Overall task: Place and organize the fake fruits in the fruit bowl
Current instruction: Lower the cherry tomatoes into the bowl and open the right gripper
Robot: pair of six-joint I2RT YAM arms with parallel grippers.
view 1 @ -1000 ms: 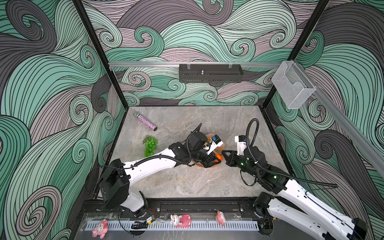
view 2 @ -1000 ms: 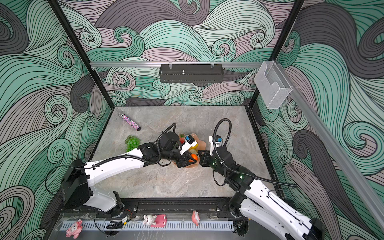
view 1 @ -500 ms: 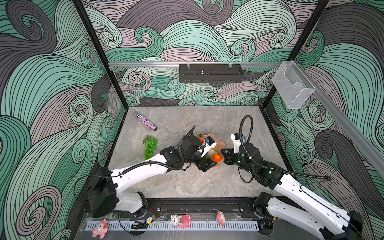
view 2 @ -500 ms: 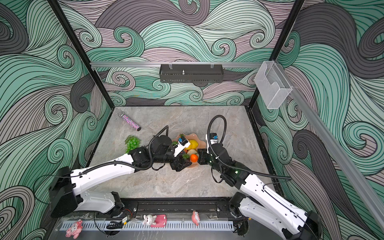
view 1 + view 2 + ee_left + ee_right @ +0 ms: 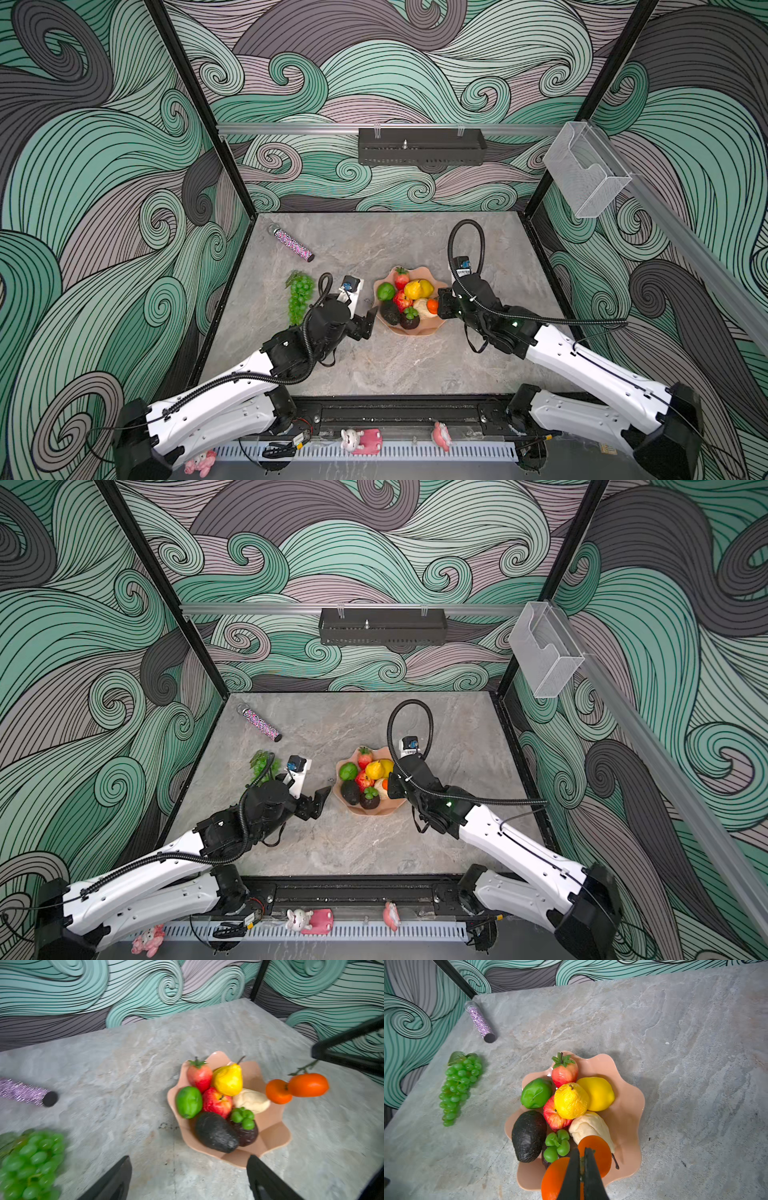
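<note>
Orange pair hangs from clenched right claw; left claw, released, has withdrawn from bowl.

Up top, both top views stare steeply down from high over the near edge, set well back so the whole table fits, and the pair share almost everything. Down low, the left wrist camera sits close at the bowl's left, facing right and far across it between its own fingers. And the right wrist camera hangs close over the bowl's right side, oranges right under the lens, looking down and left, so both wrist views share bowl, oranges, grapes and tube.
</note>
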